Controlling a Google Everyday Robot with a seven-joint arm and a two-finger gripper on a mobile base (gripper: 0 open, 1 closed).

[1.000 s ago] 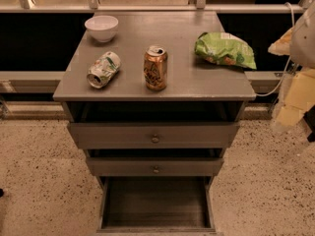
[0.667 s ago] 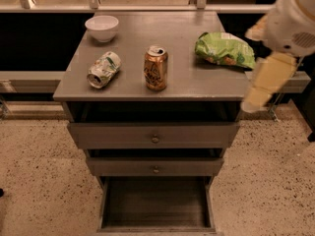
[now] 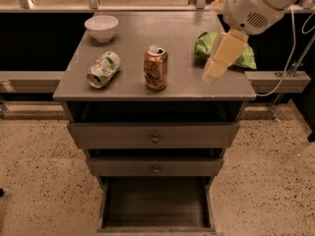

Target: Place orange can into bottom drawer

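Note:
The orange can (image 3: 155,68) stands upright near the front middle of the grey cabinet top (image 3: 133,38), silver top and pull tab showing. My gripper (image 3: 215,71) hangs from the white arm (image 3: 256,6) over the right part of the top, to the right of the can and apart from it, holding nothing that I can see. The bottom drawer (image 3: 155,205) is pulled open at the foot of the cabinet, its dark wood-grain inside bare.
A crushed white-green can (image 3: 103,69) lies left of the orange can. A white bowl (image 3: 102,27) sits at the back left. A green chip bag (image 3: 221,48) lies at the right, partly behind my gripper. Two shallower drawers (image 3: 154,136) with round knobs sit slightly open.
My arm has swung in from the right edge of the view to over the right part of the cabinet top, closer to the orange can. The objects have not moved.

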